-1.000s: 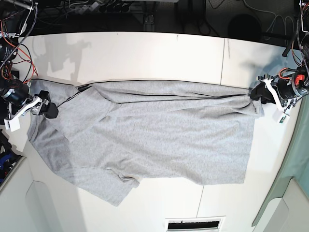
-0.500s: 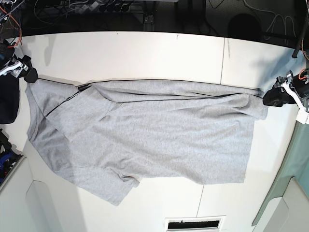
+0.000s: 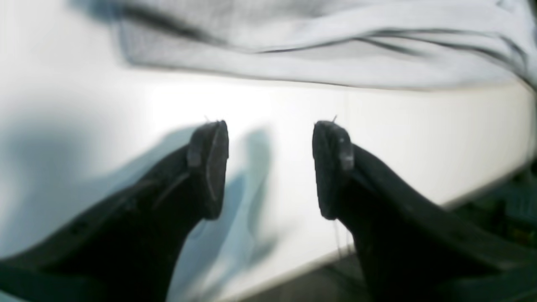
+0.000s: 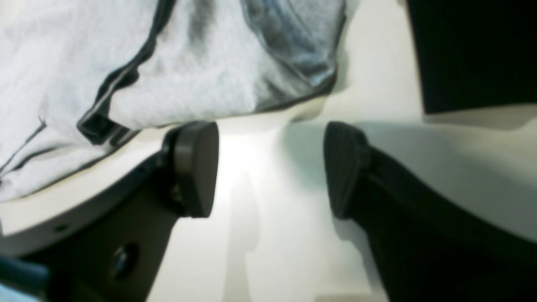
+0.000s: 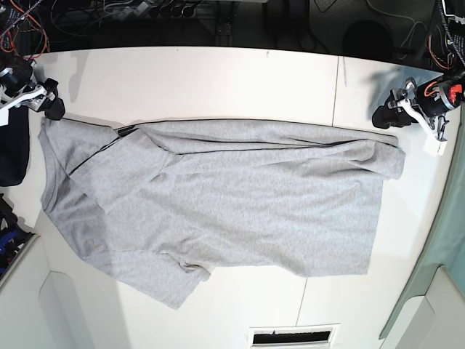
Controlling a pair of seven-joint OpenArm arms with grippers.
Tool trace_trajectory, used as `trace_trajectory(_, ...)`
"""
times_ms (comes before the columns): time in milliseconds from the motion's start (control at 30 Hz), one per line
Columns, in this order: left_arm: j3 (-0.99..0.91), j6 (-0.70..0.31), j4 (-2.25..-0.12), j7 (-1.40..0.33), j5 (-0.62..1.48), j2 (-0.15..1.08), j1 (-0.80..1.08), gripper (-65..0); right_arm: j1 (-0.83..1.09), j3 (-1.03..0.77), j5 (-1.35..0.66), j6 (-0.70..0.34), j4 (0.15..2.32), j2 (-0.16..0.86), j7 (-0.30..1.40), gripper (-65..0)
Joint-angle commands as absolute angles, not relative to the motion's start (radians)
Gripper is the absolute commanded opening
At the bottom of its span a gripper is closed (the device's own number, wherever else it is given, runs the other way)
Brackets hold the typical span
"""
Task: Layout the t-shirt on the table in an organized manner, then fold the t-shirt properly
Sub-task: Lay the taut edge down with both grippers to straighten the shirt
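The shirt (image 5: 218,203) lies spread on the table (image 5: 218,80), filling the middle from about 9 o'clock to 3 o'clock in the base view. Nearest to the camera, at 7 o'clock, one sleeve points out past the lower edge. The body is mostly flat, but long wrinkles run along the far edge, and a part near 10 o'clock is folded over with a dark seam showing. No lettering is visible, so probably the printed side faces down.

Both grippers stand at the far corners of the cloth, likely because they stretched it from there. The right gripper (image 5: 49,107) at 10 o'clock is open, its jaws apart and empty, just beside the shirt corner (image 4: 188,71). The left gripper (image 5: 385,116) at 2 o'clock is also open and holds nothing; in its wrist view the fingers (image 3: 209,167) hang over bare table, with the shirt edge (image 3: 314,50) a little beyond.

The layout looks nearly done, and I think the wrinkles need smoothing before folding.

The table is white and smooth, with a thin seam (image 5: 336,80) at 1 o'clock. Behind it are dark cables, and a dark cloth (image 5: 13,156) lies at 9 o'clock
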State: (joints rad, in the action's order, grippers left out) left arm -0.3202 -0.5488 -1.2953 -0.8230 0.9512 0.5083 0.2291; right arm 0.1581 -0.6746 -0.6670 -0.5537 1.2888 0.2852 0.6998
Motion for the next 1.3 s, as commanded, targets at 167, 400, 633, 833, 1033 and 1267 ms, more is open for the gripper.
trace_trajectory(167,-0.328,-0.47,-1.305,-0.744,0.874,0.461,0.218,-30.3,0.152,-0.595,-0.618,-0.516,1.3,0.281,0.638,-26.4)
trace_trajectory(400,-0.328,-0.377,-1.232,-0.722,0.82,0.406,0.15,-30.4,0.104,-0.584,-0.583,-0.494,1.285,0.229,0.625,-26.4)
trace_trajectory(633,-0.329,-0.378,-1.026,-0.715,0.818,0.394,0.001,-30.4,0.007,-0.584,-0.583,-0.495,1.215,0.226,0.625,-26.4)
trace_trajectory(833,-0.329,-0.423,-0.999,-0.714,0.817,0.394,-0.05,-43.0,-0.05,-0.584,-0.583,-0.501,1.171,0.226,0.625,-28.5)
trace_trajectory(1033,-0.329,-0.517,-1.005,-0.714,0.828,0.405,-0.038,-65.0,-0.057,-0.585,-0.584,-0.548,1.178,0.229,0.649,-65.0)
trace_trajectory(1267,-0.329,-0.522,-1.139,-0.714,0.881,0.485,0.122,-65.0,0.023,-0.636,-0.704,-0.559,1.295,0.239,0.801,-65.0)
